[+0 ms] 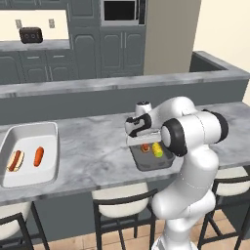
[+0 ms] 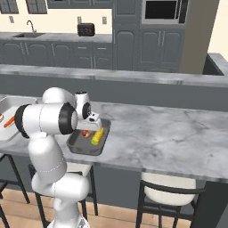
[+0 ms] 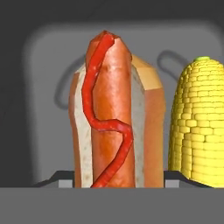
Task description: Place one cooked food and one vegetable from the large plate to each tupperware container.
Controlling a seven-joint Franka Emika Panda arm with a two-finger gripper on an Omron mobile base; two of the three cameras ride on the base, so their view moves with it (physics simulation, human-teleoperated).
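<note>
My gripper (image 3: 116,180) is shut on a hot dog (image 3: 109,109) with a ketchup line, one finger tip on each side of the bun. It holds the hot dog (image 1: 145,147) low inside the dark grey tupperware container (image 1: 146,165), beside a yellow corn cob (image 3: 199,127). From the right, the hand (image 2: 89,127) reaches down into that container (image 2: 82,147), with the corn (image 2: 97,136) to its right. The white tupperware container (image 1: 29,132) lies at the counter's left end and holds a second hot dog (image 1: 15,160) and a carrot (image 1: 38,156). The large plate is out of view.
A grey marble counter (image 1: 93,146) carries both containers, and a raised ledge (image 1: 122,85) runs behind it. Stools (image 1: 122,202) stand under the front edge. A toaster (image 1: 31,34) and a microwave (image 1: 119,10) are far behind.
</note>
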